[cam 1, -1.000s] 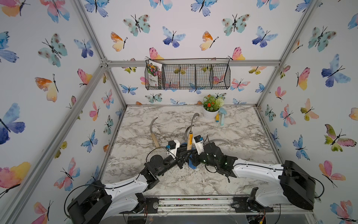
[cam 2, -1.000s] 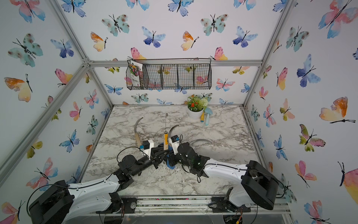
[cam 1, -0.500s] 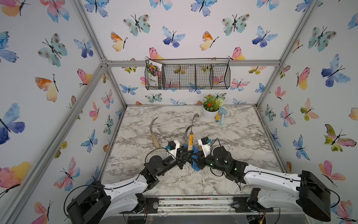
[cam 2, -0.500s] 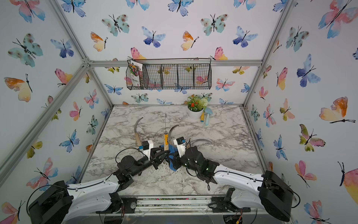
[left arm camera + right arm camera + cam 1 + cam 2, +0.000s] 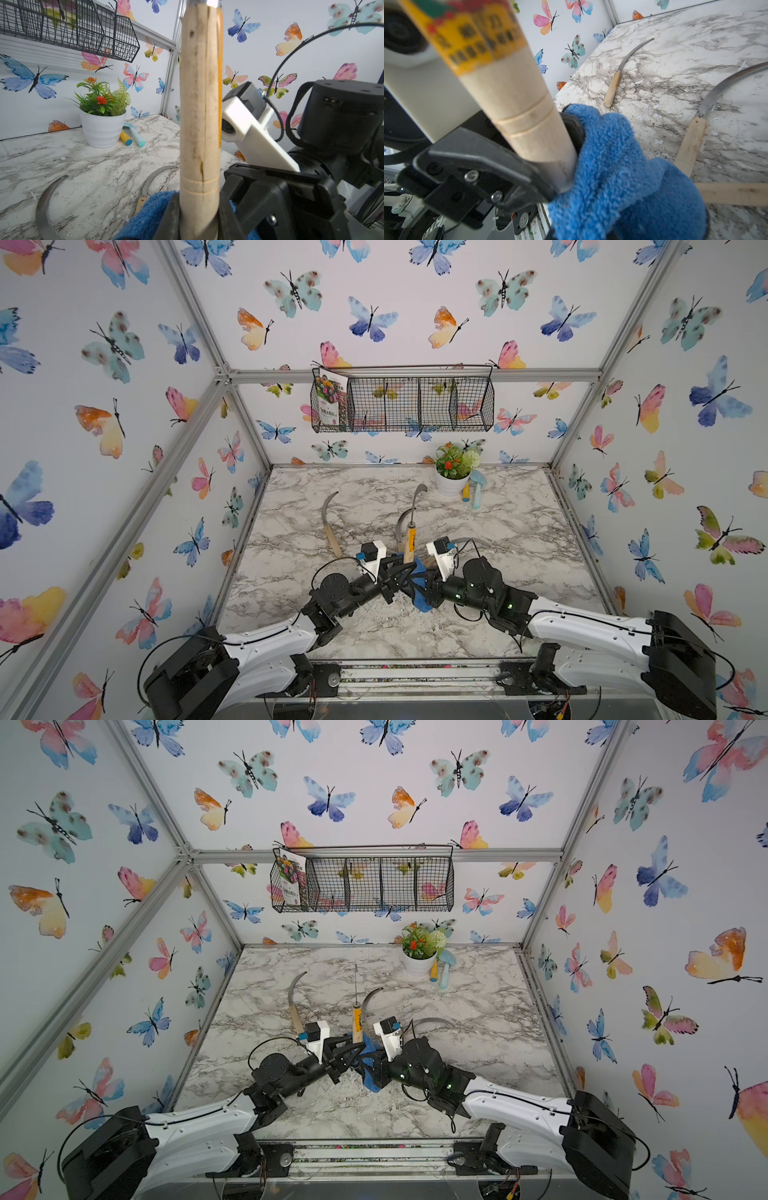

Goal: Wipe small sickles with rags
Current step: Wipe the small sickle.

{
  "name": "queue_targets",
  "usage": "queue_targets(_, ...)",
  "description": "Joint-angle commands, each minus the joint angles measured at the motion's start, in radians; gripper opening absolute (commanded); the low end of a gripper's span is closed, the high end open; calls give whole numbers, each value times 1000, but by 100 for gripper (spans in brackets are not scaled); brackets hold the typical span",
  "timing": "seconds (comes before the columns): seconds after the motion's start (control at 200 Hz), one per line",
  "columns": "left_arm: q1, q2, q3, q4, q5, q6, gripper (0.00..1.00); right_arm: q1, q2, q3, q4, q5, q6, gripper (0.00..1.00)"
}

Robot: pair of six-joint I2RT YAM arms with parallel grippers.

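Note:
My left gripper [image 5: 404, 569] [image 5: 350, 1048] [image 5: 199, 218] is shut on the pale wooden handle of a small sickle [image 5: 410, 545] [image 5: 356, 1022] [image 5: 199, 124] [image 5: 525, 116]. It holds the sickle upright, grey blade on top, with a yellow label on the handle. My right gripper [image 5: 424, 585] [image 5: 376, 1065] [image 5: 583, 232] is shut on the blue rag [image 5: 420, 599] [image 5: 371, 1074] [image 5: 149, 214] [image 5: 623, 176]. The rag presses against the handle's lower end, beside the left fingers [image 5: 500, 170], and hides the right jaws. Three more sickles lie on the marble table: one at the left [image 5: 330, 524] [image 5: 616, 81], one behind the held one [image 5: 400, 529] [image 5: 695, 135], one at the right [image 5: 469, 540].
A white pot with a plant [image 5: 452, 477] [image 5: 101, 126] stands at the back, a light-blue trowel [image 5: 477, 489] lying beside it. A black wire basket [image 5: 403, 404] with a seed packet hangs on the back wall. Butterfly-papered walls close in both sides.
The right arm has swung outward, and its gripper with the rag has slid a little right and up to the handle's lower end. The left arm and upright sickle have not moved.

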Motion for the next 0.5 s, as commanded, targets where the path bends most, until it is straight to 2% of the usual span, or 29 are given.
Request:
queue_targets(0.0, 9, 16, 1, -50, -16, 4, 0, 6, 68, 48, 99, -43, 10, 2)
queue_targets(0.105, 9, 22, 8, -53, -10, 5, 0, 6, 124, 86, 85, -57, 2, 2)
queue_targets(0.31, 11, 10, 0, -55, -15, 3, 0, 6, -15, 12, 69, 74, 8, 2)
queue_targets(0.496, 9, 31, 19, -68, -10, 2, 0, 6, 88, 61, 91, -13, 10, 2)
